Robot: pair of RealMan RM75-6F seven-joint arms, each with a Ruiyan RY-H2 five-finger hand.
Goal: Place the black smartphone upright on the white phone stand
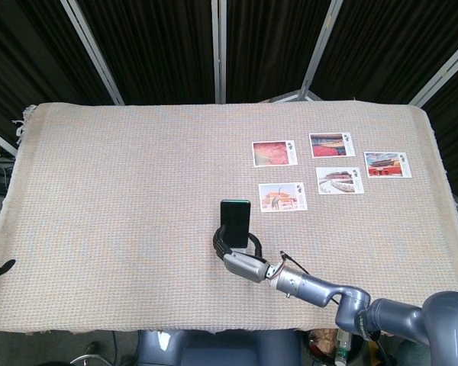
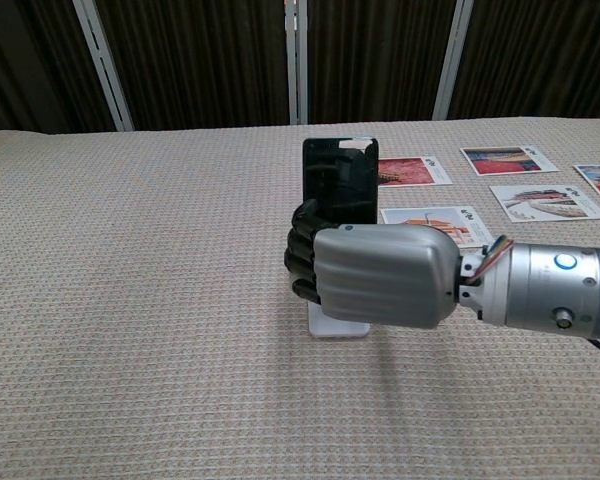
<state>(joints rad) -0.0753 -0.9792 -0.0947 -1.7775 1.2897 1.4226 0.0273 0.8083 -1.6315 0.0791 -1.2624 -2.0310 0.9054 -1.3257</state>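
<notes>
At frame centre the right hand (image 2: 380,288), fingers (image 2: 302,262) wrapped tight, holds the phone (image 2: 339,185) upright over the stand (image 2: 338,328). Letting go off-centre could topple both.

The right hand (image 2: 380,290) covered the bottom part of the black smartphone (image 2: 340,188), so where the phone ended could not be seen. The hand also hid most of the white phone stand (image 2: 340,328). Only a small white piece peeked out under the hand, and it was not clear if the phone touched the stand. From the head view, the stand was hidden behind the hand (image 1: 238,259) and phone (image 1: 234,223). The right arm ran off the right edge of the chest view. The rightmost of the postcards (image 2: 520,195) was cut off there too, and their pictures were too small to make out.
</notes>
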